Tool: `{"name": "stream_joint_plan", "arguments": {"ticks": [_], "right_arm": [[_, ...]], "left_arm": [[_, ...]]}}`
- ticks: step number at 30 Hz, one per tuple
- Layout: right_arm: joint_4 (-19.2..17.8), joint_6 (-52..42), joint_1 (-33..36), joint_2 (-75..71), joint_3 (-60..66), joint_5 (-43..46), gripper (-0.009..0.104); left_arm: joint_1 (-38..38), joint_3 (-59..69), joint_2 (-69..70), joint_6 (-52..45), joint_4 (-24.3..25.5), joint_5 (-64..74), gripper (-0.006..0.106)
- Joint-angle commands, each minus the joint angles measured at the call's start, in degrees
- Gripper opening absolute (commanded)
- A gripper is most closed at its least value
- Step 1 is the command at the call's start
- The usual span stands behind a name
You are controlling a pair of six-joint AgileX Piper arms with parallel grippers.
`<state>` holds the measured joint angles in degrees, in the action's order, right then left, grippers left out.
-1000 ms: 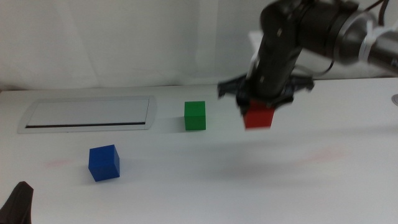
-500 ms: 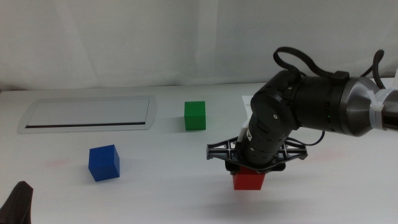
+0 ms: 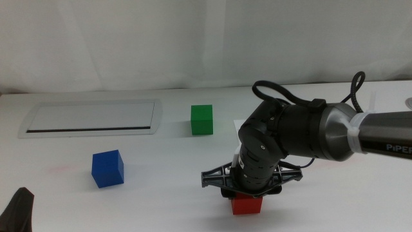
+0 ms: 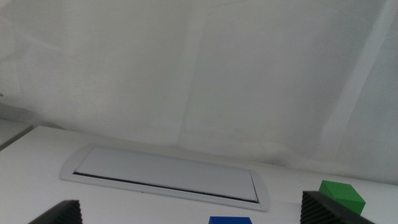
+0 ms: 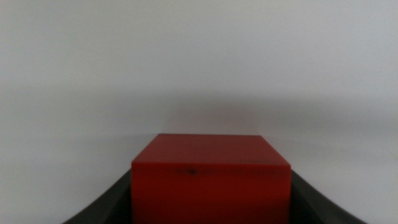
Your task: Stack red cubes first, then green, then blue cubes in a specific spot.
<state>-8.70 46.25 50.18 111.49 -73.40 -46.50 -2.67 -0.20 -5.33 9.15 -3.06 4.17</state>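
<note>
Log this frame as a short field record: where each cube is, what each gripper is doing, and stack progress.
red cube: in right gripper, low at the table's near edge
green cube: on table, apart, beside grey-rimmed panel
blue cube: on table, apart, nearer the camera
left gripper: open, waiting at bottom-left corner
stack: not started

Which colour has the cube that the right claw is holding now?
Red. The red cube sits between the right claw's jaws, clearest in the right wrist view.

- We see only the lower part of the red cube [image 3: 246, 205]; the right gripper [image 3: 248, 193] hides its top.
- Blue cube [image 4: 230, 219] cut off in left wrist view.
</note>
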Motion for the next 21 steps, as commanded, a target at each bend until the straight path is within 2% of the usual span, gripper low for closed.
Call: {"name": "stream_joint_plan", "arguments": {"ticks": [1,8,9,10,11,13,14,15,21], "right_arm": [[-1.0,-0.3,0.2,0.5,0.1,-0.5,-0.002],[-1.0,0.1,0.2,0.5,0.1,0.8,-0.002],[-0.8,-0.1,0.2,0.5,0.1,0.8,0.001],[0.3,-0.2,0.2,0.5,0.1,0.9,0.041],[0.8,-0.2,0.2,0.5,0.1,1.2,0.066],[0.8,0.4,0.2,0.5,0.1,1.5,0.093],[0.8,0.4,0.2,0.5,0.1,1.8,0.101],[0.8,0.3,0.2,0.5,0.1,2.1,0.103],[0.3,-0.6,0.1,-1.6,0.1,2.1,0.103]], "left_arm": [[0.3,2.2,0.1,0.3,-0.3,-0.5,0.087],[0.3,2.2,0.1,0.3,-0.3,-0.5,0.087],[0.3,2.2,0.1,0.3,-0.3,-0.5,0.087],[0.3,2.2,0.1,0.3,-0.3,-0.5,0.087],[0.3,2.2,0.1,0.3,-0.3,-0.5,0.087],[0.3,2.2,0.1,0.3,-0.3,-0.5,0.087],[0.3,2.2,0.1,0.3,-0.3,-0.5,0.087],[0.3,2.2,0.1,0.3,-0.3,-0.5,0.087],[0.3,2.2,0.1,0.3,-0.3,-0.5,0.087]]}}
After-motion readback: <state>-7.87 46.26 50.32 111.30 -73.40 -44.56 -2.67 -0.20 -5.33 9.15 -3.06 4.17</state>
